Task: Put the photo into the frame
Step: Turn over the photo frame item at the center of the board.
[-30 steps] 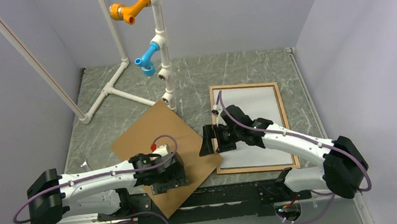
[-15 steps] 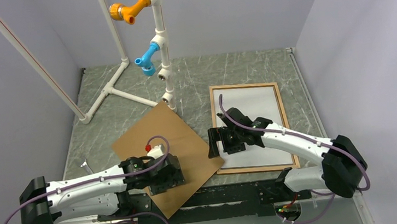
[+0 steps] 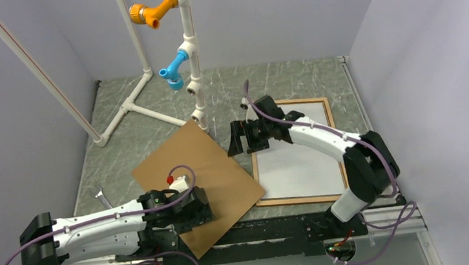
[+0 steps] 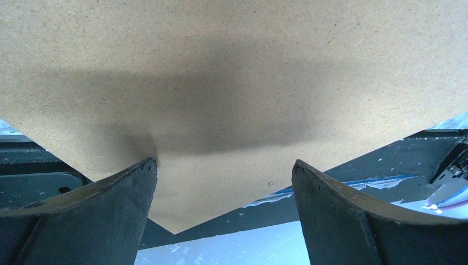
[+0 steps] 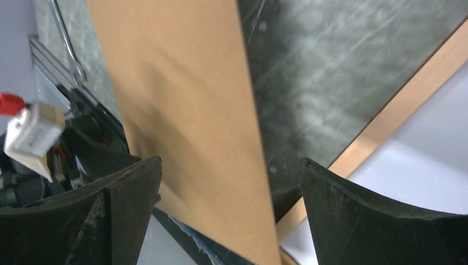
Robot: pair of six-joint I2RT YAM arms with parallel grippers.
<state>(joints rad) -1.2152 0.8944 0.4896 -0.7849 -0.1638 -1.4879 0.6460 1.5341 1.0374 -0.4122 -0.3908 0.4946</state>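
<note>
The frame [image 3: 310, 198] is a thin light-wood rectangle lying flat at the right of the table. Inside it lies the photo [image 3: 300, 165], white back up and printed side hidden. My right gripper [image 3: 244, 141] hovers open just left of the frame's far-left corner. In the right wrist view, its fingers [image 5: 127, 193] stand wide apart mostly over the brown backing sheet, with the frame's wooden edge [image 5: 397, 110] by the right finger. My left gripper [image 3: 191, 220] is open, low over the near corner of the brown backing sheet [image 3: 190, 169]. Nothing sits between its fingers [image 4: 132, 187].
The backing sheet [image 4: 232, 83] lies tilted at the table's middle, its near corner over the black rail [image 3: 280, 229]. A white pipe stand [image 3: 189, 59] with orange and blue fittings rises at the back. A small metal piece [image 3: 103, 197] lies at the left. Grey walls enclose the table.
My right gripper has swung from the middle of the frame's left edge toward its far-left corner. My left gripper has barely moved. Both stay open.
</note>
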